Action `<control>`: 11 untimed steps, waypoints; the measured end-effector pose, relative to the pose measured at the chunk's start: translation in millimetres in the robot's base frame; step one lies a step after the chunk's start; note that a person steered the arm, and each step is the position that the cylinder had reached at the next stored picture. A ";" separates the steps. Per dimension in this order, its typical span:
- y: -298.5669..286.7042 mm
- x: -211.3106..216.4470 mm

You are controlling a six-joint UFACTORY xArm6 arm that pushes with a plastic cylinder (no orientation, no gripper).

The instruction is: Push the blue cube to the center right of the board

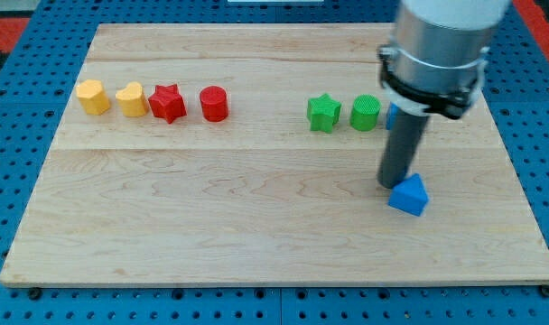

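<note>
A blue block [393,116], most likely the blue cube, shows only as a sliver behind my rod, just right of a green cylinder [365,112]; its shape cannot be made out. My tip [395,185] rests on the board below that block, in the right half. The tip touches the upper left side of a blue triangular block [409,195], which lies at the view's lower right.
A green star [323,113] sits left of the green cylinder. On the view's left, a row holds a yellow block [93,97], a yellow heart [130,99], a red star [167,102] and a red cylinder [213,104]. The wooden board's right edge [518,181] is near.
</note>
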State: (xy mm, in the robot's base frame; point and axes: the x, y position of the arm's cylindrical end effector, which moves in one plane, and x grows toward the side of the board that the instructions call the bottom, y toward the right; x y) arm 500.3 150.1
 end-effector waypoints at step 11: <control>18.6 -126.8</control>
